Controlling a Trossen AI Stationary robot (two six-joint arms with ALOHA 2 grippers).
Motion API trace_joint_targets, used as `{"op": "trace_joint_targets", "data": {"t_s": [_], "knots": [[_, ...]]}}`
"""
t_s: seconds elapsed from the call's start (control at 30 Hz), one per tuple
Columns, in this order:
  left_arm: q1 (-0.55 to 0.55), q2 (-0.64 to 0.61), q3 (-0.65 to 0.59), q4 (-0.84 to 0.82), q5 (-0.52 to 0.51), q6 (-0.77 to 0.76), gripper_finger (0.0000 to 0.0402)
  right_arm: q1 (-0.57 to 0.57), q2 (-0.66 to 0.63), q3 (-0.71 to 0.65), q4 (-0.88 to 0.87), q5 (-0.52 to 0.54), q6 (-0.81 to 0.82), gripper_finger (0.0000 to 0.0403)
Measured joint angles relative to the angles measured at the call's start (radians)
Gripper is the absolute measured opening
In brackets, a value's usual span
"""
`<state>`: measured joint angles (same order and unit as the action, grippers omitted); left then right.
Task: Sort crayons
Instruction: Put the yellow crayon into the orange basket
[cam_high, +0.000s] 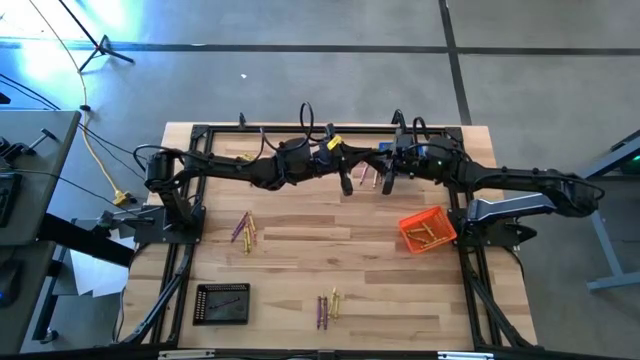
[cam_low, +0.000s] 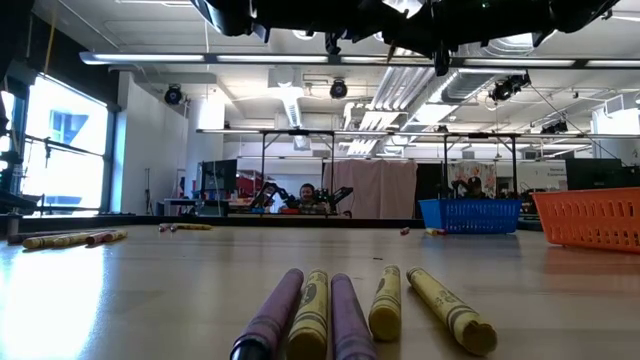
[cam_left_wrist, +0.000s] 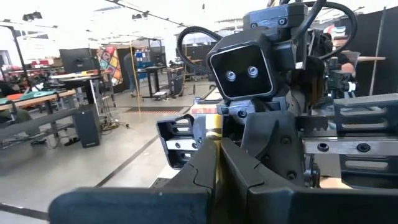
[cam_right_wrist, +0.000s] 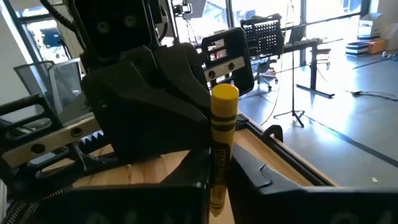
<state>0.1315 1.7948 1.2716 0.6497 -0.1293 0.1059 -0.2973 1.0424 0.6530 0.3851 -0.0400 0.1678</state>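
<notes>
A yellow crayon (cam_right_wrist: 222, 134) is being passed between the 2 arms above the table's far middle, so the step in hand looks like a handover partway through the sorting. In the right wrist view the crayon stands upright, pinched between the right gripper (cam_right_wrist: 219, 180)'s fingers, with the other arm's dark gripper body right behind it. In the left wrist view a thin yellow strip shows in the slit between the left gripper (cam_left_wrist: 216, 165)'s nearly closed fingers, so both seem to have hold of the same stick, though I cannot tell which bears it. From above, both arms reach inward along the far edge, the left gripper (cam_high: 335, 150) and right gripper (cam_high: 385, 160) nearly touching, wrists level and raised clear of the wood. Next, 1 gripper must let go cleanly while the other keeps its pinch, then carry the crayon to a basket; the orange basket (cam_high: 428, 231), already holding several yellow sticks, sits near the right arm's base and seems the likely target. Loose crayons lie in 3 groups on the table: 1 on the left (cam_high: 244, 231), 1 at the near middle (cam_high: 327, 306) and 1 at the far middle, with a black basket (cam_high: 221, 304) at the near left.
</notes>
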Motion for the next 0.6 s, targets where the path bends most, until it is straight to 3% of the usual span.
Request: {"op": "trace_joint_targets", "data": {"t_s": [0.23, 0.37, 0.43, 0.5, 0.6], "knots": [[-0.001, 0.0, 0.0, -0.005, 0.019, 0.095, 0.0048, 0.012, -0.02, 0.006, -0.05, 0.067, -0.013, 0.0011], [-0.004, 0.001, 0.0, -0.012, 0.007, 0.123, 0.0077, -0.035, -0.076, 0.097, -0.406, 0.244, -0.028, 0.001], [-0.002, 0.001, 0.0, -0.016, -0.014, 0.123, 0.0089, -0.05, -0.096, 0.147, -0.607, 0.271, 0.012, 0.001], [0.0, 0.001, 0.0, -0.043, -0.028, 0.123, 0.0097, -0.053, -0.105, 0.19, -0.81, 0.223, 0.072, 0.001], [0.001, 0.001, 0.0, -0.124, -0.053, 0.124, 0.0104, -0.044, -0.107, 0.208, -1.1, 0.019, 0.209, 0.0012]]}}
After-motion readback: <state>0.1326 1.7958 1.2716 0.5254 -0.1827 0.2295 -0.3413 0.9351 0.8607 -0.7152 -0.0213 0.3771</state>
